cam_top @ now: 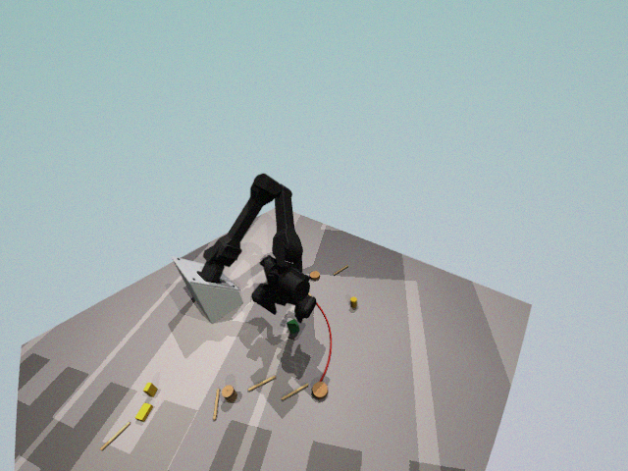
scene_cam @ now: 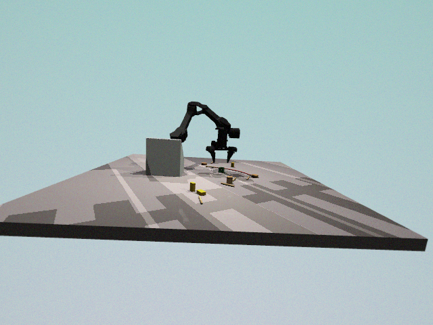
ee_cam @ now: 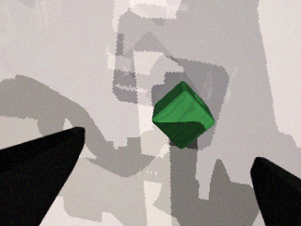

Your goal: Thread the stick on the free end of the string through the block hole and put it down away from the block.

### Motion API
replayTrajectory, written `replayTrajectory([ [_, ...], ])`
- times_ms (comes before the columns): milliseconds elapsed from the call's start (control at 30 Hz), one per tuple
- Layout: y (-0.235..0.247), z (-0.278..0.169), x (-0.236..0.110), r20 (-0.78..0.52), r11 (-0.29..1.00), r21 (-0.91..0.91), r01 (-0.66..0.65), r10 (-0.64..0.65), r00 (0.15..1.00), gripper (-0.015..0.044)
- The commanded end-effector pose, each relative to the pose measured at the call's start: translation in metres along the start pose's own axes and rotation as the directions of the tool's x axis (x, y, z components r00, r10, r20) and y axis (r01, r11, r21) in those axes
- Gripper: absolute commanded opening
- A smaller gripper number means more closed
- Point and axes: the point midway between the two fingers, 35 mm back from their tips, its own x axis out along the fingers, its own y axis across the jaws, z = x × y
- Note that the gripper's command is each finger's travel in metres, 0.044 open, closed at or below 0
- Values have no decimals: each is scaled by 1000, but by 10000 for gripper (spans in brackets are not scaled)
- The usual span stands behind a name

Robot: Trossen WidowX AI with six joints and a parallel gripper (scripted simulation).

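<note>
While the table point(scene_cam: 105, 210) stretches wide on every side, its objects sit grouped around the middle, well away from the dark front edge. Toward the left in the top view, two yellow blocks point(cam_top: 146, 400) and a loose stick point(cam_top: 115, 436) lie apart from the rest, with open surface between them and the grey base box point(cam_top: 215, 298) that carries the arm. Moving right, a small wooden cylinder point(cam_top: 229, 392) stands beside another loose stick point(cam_top: 216, 403), and two more loose sticks point(cam_top: 261, 383) lie nearby on the near side.

Centrally, the gripper point(cam_top: 284, 304) points down above the table with its fingers spread wide and nothing between them. In the wrist view the green block point(ee_cam: 183, 114) lies on the table between the two fingertips, nearer the right one but touching neither. Its hole cannot be made out.

Right of the gripper, the red string point(cam_top: 328, 340) curves from near the gripper's right finger down to the round wooden button point(cam_top: 320, 390), which rests flat on the table. The stick on the string's free end is hidden behind the gripper in the top view, so its exact place cannot be told. Further right, a yellow cylinder point(cam_top: 353, 302) stands alone, with broad open table beyond it out to the right edge.
</note>
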Motion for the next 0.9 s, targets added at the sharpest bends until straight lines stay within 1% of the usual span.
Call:
replayTrajectory([
  [0, 0, 0, 0, 0, 1000, 0, 0, 0, 1000, 387],
  [200, 0, 0, 0, 0, 1000, 0, 0, 0, 1000, 235],
  [500, 0, 0, 0, 0, 1000, 0, 0, 0, 1000, 235],
  [800, 0, 0, 0, 0, 1000, 0, 0, 0, 1000, 0],
  [867, 0, 0, 0, 0, 1000, 0, 0, 0, 1000, 0],
])
